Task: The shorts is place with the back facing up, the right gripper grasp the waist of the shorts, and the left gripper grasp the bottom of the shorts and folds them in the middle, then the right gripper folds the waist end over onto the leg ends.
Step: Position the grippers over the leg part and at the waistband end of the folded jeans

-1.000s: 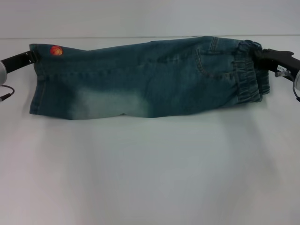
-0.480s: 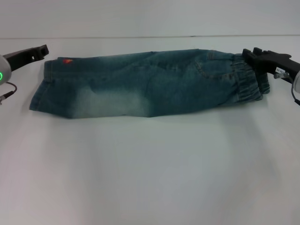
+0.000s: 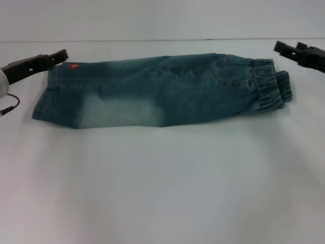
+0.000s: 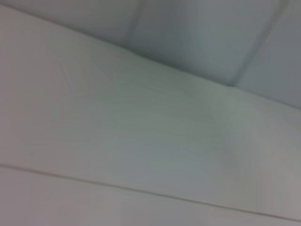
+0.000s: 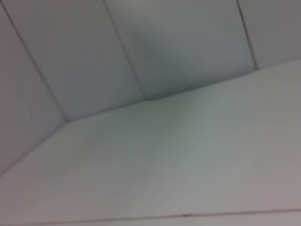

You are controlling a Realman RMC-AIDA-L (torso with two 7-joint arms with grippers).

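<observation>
One fold done, one fold left

Two grippers are seen in the head view, one off each end of the denim shorts [image 3: 162,91], which serve as the landmark. The shorts lie flat on the white table [image 3: 162,188] as a long narrow strip, already folded lengthwise, so the first fold is judged complete.

Off the leg end of the shorts, the left gripper [image 3: 60,56] is held just beside the hem corner, close to the small orange patch [image 3: 73,66]. No cloth is seen between its fingers; they are apart.

Along the middle of the shorts a faded pale area [image 3: 119,109] and a back pocket [image 3: 231,76] are shown.

At the far end of the shorts the elastic waistband [image 3: 269,89] is bunched. The right gripper [image 3: 285,48] is held near it but apart from it, with nothing clamped; its fingers appear slightly parted.

Only wall and table are shown by both wrist views. The second fold, waist end carried over onto the leg ends, is judged not yet begun, and the waistband would first have to be grasped.
</observation>
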